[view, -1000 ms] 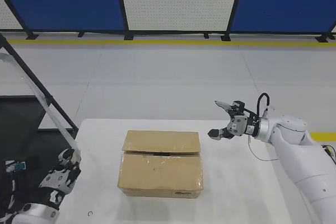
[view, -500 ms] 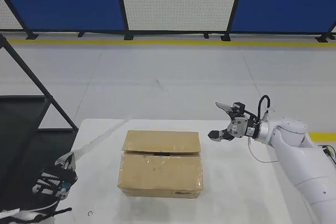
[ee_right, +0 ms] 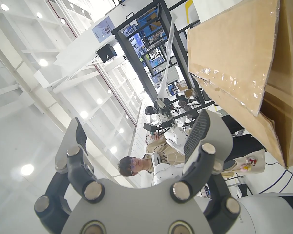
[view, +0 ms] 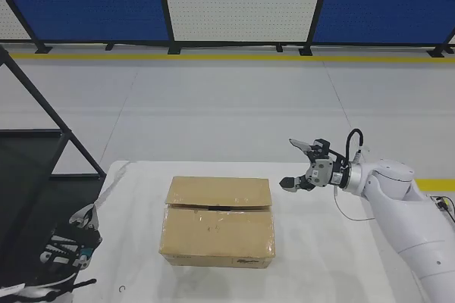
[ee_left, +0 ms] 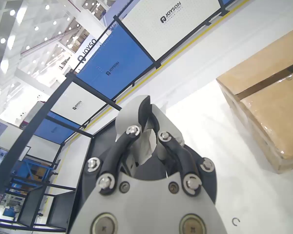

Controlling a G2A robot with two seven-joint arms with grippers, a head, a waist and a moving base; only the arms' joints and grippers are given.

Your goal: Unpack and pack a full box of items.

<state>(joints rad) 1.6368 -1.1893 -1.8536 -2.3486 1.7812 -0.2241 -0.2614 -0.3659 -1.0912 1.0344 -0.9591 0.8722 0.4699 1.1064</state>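
A brown cardboard box (view: 218, 231) sits mid-table with its top flaps down and a dark seam between them; it also appears in the left wrist view (ee_left: 271, 98) and the right wrist view (ee_right: 234, 62). My left gripper (view: 83, 220) hangs low off the table's left edge, shut on a pale strip of tape (ee_left: 146, 140) that trails up toward the table's left corner (view: 120, 176). My right gripper (view: 296, 163) hovers open just beyond the box's far right corner, nothing between its fingers (ee_right: 197, 132).
The white table (view: 326, 250) has free room right of the box. A black metal frame (view: 38, 106) stands to the left of the table. A small metal ring (view: 121, 288) lies near the front left edge. Blue and white panels line the back.
My left gripper has turned but hardly moved from its place, and the tape strip it holds has swung toward the table's left corner. The right gripper has barely shifted.
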